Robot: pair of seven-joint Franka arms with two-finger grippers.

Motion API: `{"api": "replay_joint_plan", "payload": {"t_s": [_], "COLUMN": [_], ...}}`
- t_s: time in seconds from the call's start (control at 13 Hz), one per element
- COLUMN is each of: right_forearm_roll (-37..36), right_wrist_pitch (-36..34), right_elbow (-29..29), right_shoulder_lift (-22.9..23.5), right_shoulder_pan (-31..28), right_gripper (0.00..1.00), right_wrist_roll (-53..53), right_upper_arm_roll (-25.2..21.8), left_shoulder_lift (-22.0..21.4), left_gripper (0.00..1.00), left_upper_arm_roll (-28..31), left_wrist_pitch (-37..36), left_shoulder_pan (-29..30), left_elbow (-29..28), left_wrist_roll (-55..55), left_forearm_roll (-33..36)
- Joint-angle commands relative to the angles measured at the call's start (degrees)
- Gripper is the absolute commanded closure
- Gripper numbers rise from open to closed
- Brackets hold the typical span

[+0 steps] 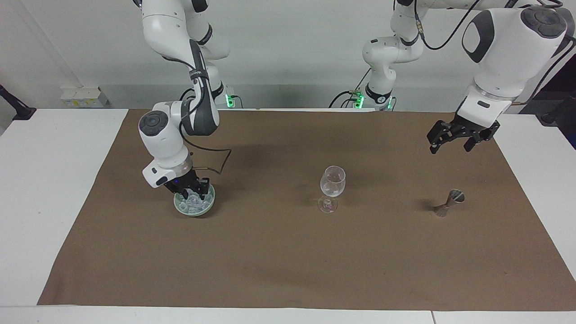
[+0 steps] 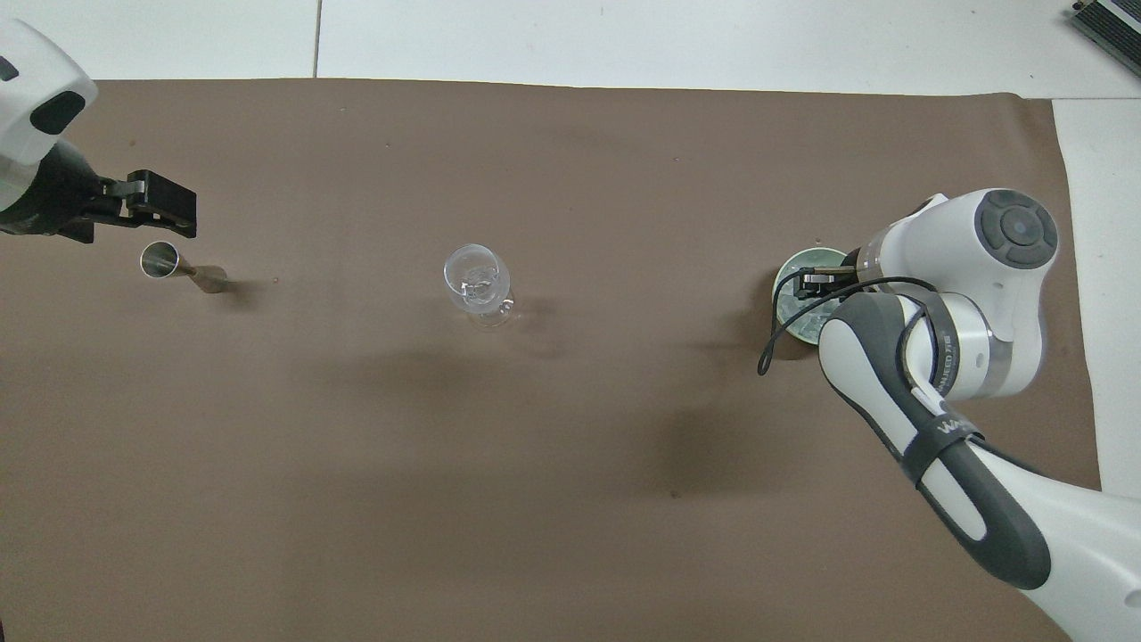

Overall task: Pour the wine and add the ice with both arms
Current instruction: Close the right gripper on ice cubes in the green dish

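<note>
A small green bowl (image 1: 179,208) (image 2: 796,266) heaped with ice (image 1: 192,204) (image 2: 796,309) sits toward the right arm's end of the table. My right gripper (image 1: 192,192) reaches down into the heap, its fingers half open and closing. In the overhead view the right arm covers most of the bowl. A clear stemmed glass (image 1: 333,181) (image 2: 477,276) stands upright mid-mat. A metal jigger (image 1: 451,200) (image 2: 174,265) stands toward the left arm's end. My left gripper (image 1: 456,137) (image 2: 165,205) hangs open in the air over the mat beside the jigger, holding nothing. The wine is out of view.
A brown mat (image 1: 288,261) covers most of the white table (image 1: 49,180). A black cable (image 1: 216,164) loops off the right wrist close to the bowl.
</note>
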Motion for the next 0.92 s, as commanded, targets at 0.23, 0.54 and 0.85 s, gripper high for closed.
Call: {"api": "replay_joint_plan", "payload": {"t_s": [0.23, 0.54, 0.85], "right_forearm_roll": [1.0, 1.1, 1.1], "right_wrist_pitch": [0.4, 0.1, -1.7], "right_elbow": [-1.8, -1.1, 0.6], "right_shoulder_lift": [-1.6, -2.0, -5.2], "right_shoulder_pan": [-0.8, -0.8, 0.6], "right_gripper": [1.00, 1.00, 1.00], "right_wrist_roll": [0.3, 1.0, 4.0], "right_upper_arm_roll": [0.5, 0.5, 0.6], "left_shoulder_lift": [0.3, 0.4, 0.6], "left_gripper": [0.00, 0.00, 0.00], "left_upper_arm_roll": [0.8, 0.9, 0.9], "left_wrist_pitch": [-1.3, -0.8, -0.4], "left_shoulder_pan": [0.0, 0.2, 0.2], "left_elbow": [0.6, 0.5, 0.5], "left_wrist_roll": [1.1, 9.6, 11.8], "left_forearm_roll": [0.2, -0.2, -0.8]}}
